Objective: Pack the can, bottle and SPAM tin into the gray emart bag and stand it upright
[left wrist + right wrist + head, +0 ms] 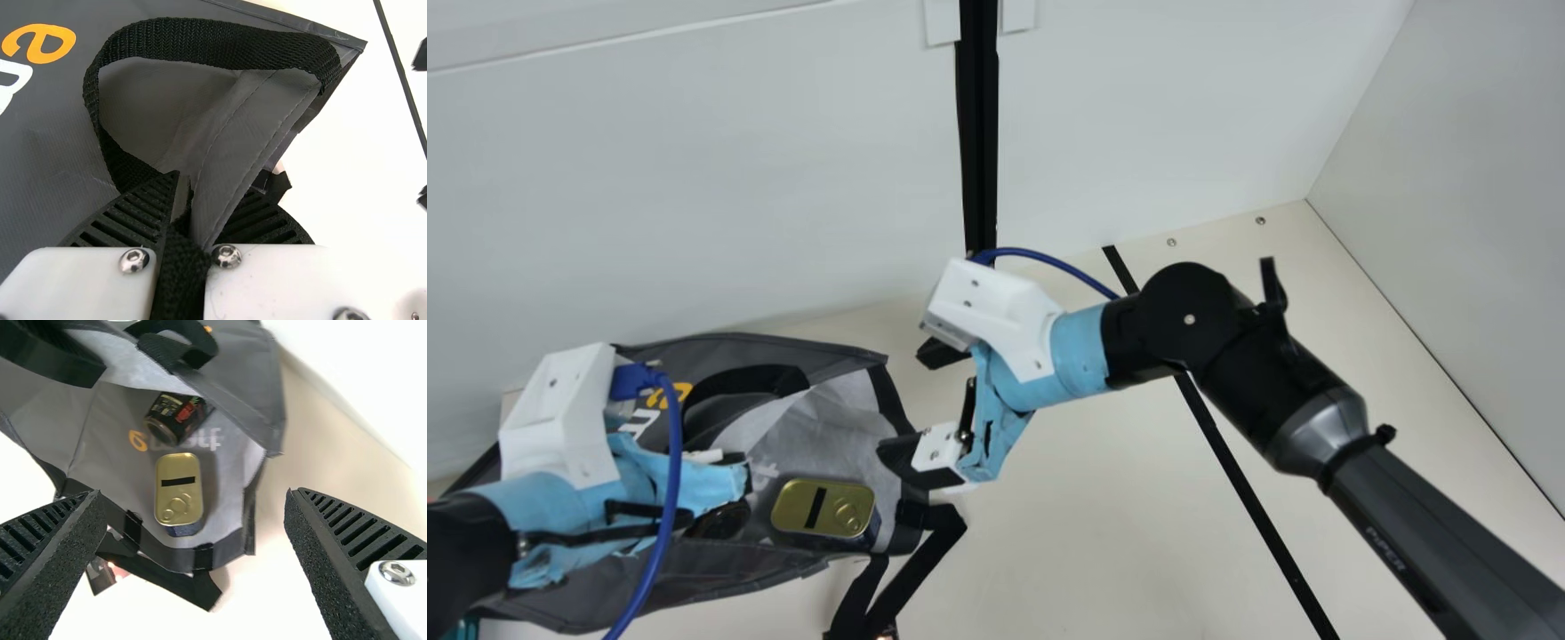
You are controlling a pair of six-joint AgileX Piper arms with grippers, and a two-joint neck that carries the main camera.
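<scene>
The left hand (pixel 183 185) clamps the gray bag (pixel 60 133) by its edge and, seemingly, a strap (pixel 213 43); slipping could spill the SPAM tin (pixel 178 487). The right hand (pixel 904 404) gapes.

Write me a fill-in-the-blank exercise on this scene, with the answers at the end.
The SPAM tin lies in the gray bag. wearing a stripe coloured ____.
The bag is gripped by the ____ pincer.
The right pincer stands ____.

Missing words: black; left; open.
</scene>
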